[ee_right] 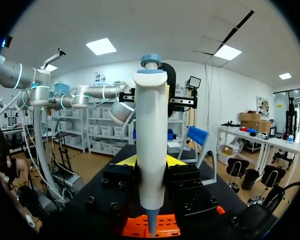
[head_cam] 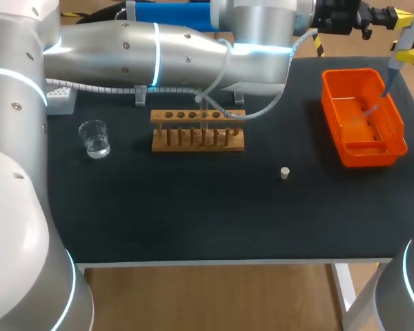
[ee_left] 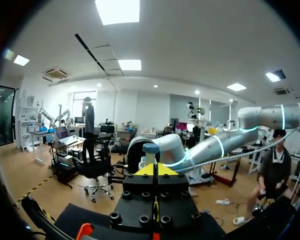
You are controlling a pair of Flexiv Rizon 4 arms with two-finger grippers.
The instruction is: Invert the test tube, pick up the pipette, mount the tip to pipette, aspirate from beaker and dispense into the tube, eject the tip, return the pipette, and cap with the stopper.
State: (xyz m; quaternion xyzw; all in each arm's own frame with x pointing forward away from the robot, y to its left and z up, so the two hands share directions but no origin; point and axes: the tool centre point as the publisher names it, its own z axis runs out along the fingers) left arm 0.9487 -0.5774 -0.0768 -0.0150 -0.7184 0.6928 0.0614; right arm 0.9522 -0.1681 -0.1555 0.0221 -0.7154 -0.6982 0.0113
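No text, label, number or sign is legible on anything here.

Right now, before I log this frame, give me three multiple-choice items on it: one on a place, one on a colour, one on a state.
1. Where is the stopper?
A) in a hole of the test tube rack
B) on the table, between the test tube rack and the basket
C) inside the basket

2. What colour is the basket?
A) orange
B) green
C) white

3. How is the right gripper?
A) open and empty
B) shut on the pipette
C) open, with the pipette lying beside it

Key:
1 B: the head view shows it alone on the dark tabletop.
2 A: its walls are bright orange.
3 B: the right wrist view shows a yellow-tipped finger on each side of the pipette's body.
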